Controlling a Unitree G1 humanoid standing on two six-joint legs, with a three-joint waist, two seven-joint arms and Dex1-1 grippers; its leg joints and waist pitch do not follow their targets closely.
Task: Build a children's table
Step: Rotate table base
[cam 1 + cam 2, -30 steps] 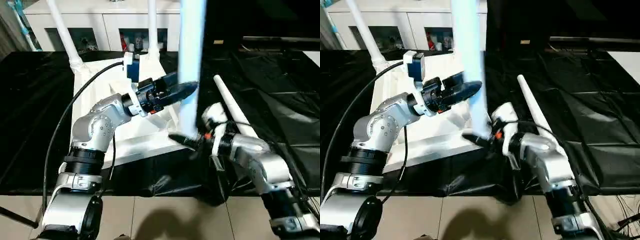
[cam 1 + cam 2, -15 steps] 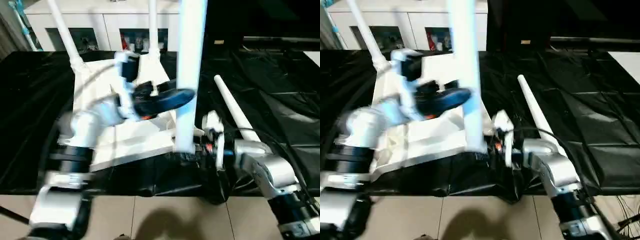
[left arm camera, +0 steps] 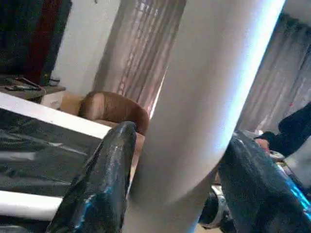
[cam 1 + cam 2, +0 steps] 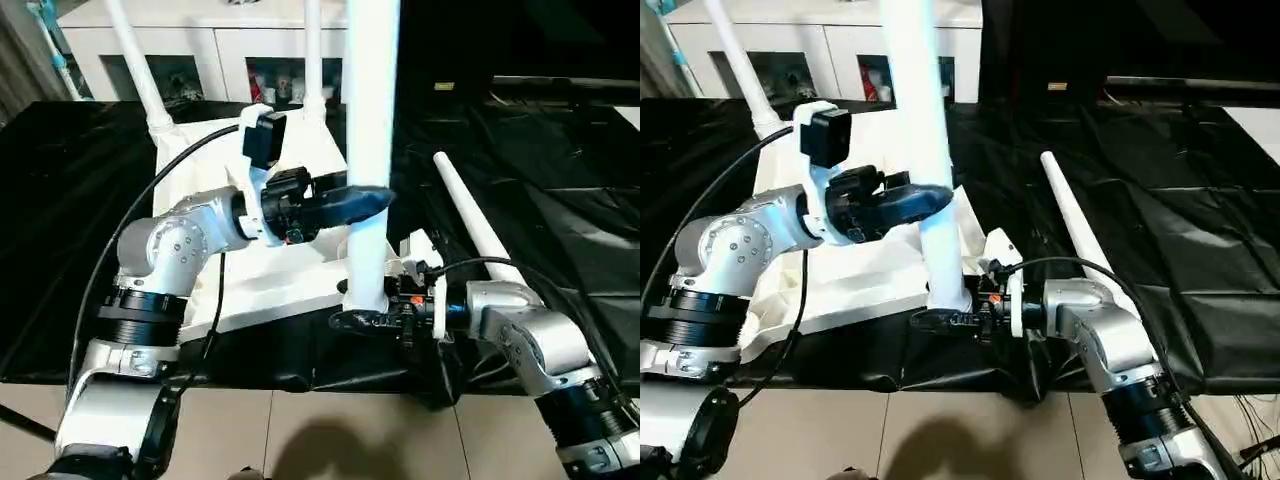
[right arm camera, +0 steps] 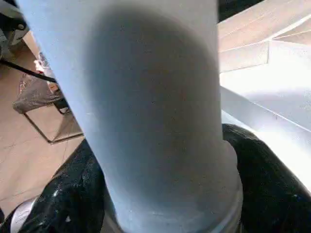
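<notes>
The tabletop [image 4: 270,275] lies upside down on the black-covered worktop [image 4: 560,220], near its front edge, w/ two legs [image 4: 135,60] already standing in the far corner sockets. A third leg [image 4: 371,150] stands near-upright at the tabletop's front corner on the robot's right; its long axis runs vertical and its foot end is held just in front of that corner socket. It isn't seated.

That's the relation the next move likely turns on: leg axis vs socket axis. The leg looks roughly plumb, so prob. a shift back over the socket, then a straight push down, maybe w/ a twist, is what's needed.

Right tool [image 4: 365,318] is low, at the leg's base, fingers either side of the tube and closed around it, per the right wrist view. Left tool [image 3: 172,189] comes in from the side higher up; its fingers [image 3: 104,179] bracket the tube at mid-height, partly open, one finger touching or nearly so, the other w/ a slight gap. Firm grip there can't be confirmed.

Both arms are equally close to the leg. A fourth leg [image 4: 475,220] lies flat on the worktop, toward its right side, untouched.
</notes>
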